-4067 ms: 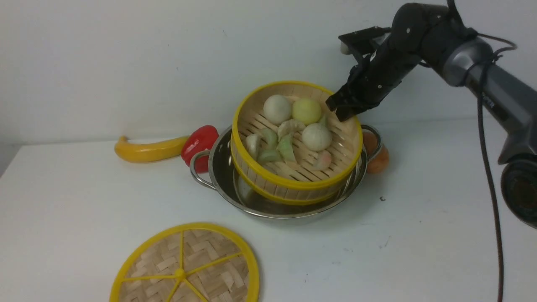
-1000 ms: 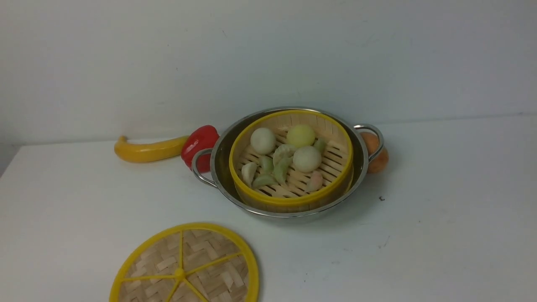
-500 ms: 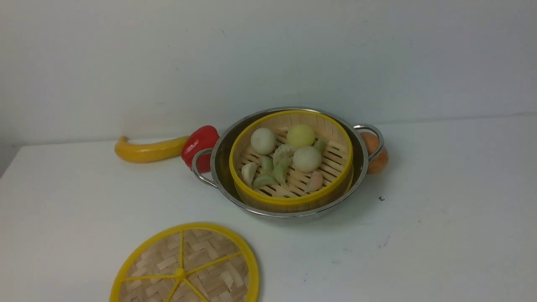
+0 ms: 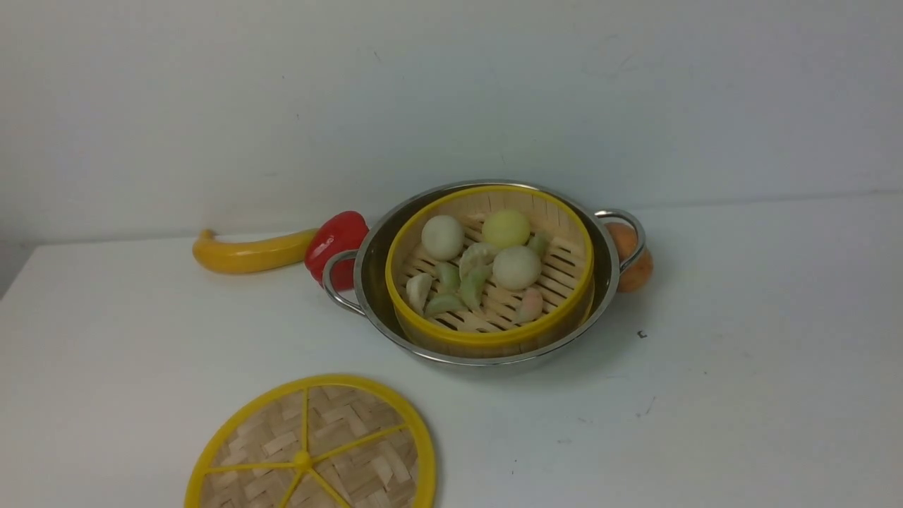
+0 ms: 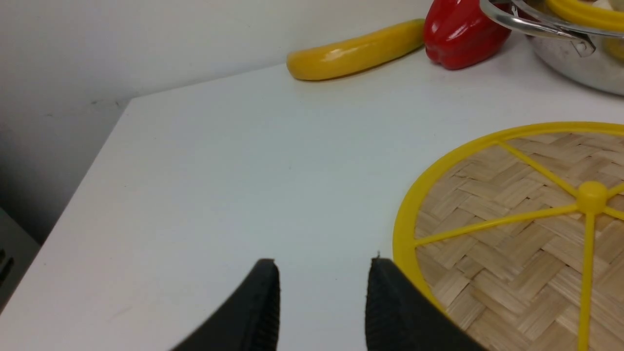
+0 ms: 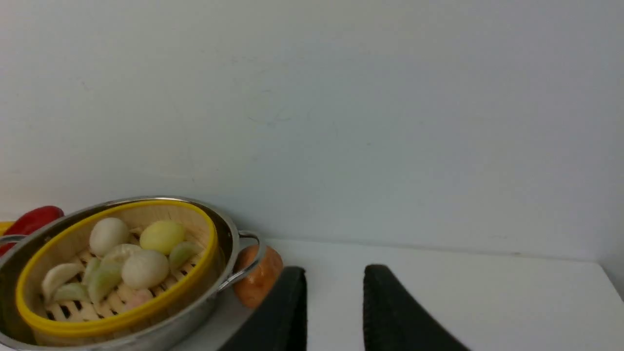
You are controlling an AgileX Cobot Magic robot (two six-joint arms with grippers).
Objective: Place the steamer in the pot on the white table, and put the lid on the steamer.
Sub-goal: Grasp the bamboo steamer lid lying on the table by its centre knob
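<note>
Front-left of the pot, the left gripper hangs by the rim of the lid, its 2 jaws spread with nothing between them; the lid lies flat on the white table. Left of the pot lie a yellow banana and a red pepper, the pepper just beside its left handle. Inside the pot the steamer sits upright with 3 round buns, an orange fruit rests by the pot's right handle, and right of the pot the right gripper holds its 2 jaws parted, empty.

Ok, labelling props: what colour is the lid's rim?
The lid rim is yellow; left wrist view shows it best.
</note>
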